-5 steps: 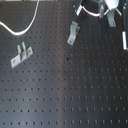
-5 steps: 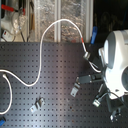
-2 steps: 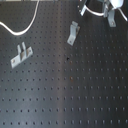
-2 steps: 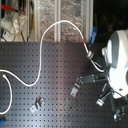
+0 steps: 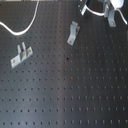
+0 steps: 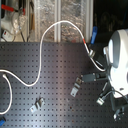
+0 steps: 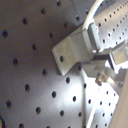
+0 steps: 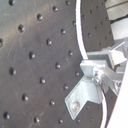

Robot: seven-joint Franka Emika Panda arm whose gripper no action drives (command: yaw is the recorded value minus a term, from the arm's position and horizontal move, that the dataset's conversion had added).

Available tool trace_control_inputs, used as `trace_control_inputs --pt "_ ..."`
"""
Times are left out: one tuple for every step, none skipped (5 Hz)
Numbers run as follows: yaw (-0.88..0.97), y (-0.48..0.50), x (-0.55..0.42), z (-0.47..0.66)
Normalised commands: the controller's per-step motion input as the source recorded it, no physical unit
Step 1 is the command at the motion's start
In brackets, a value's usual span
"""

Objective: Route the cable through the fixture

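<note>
The cable (image 6: 47, 37) is looping across the black perforated board (image 6: 50, 75) in the second exterior view, one end reaching my gripper (image 6: 92, 52) at the second exterior view's right; I'm seeing two metal brackets (image 5: 73, 33) (image 5: 20, 55) sitting well apart; I cannot tell whether the pincer is gripping the cord

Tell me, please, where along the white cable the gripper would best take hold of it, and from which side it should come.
Probably the cable near its end, just before the red band by the arm. That stretch runs fairly straight, clear of both brackets, so coming down from above with the jaws across the cord looks easiest. The loops farther back would give little control of the tip.
</note>
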Motion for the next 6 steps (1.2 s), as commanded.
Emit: trace_control_inputs --pt "0.05 0.412 0.116 0.07" --pt "0.00 0.284 -0.075 0.39" --pt "0.10 0.116 -0.131 0.30" --pt "0.18 -0.088 -0.382 0.31" --pt "0.17 -0.087 -0.477 0.25" --pt "0.21 -0.070 -0.530 0.24"
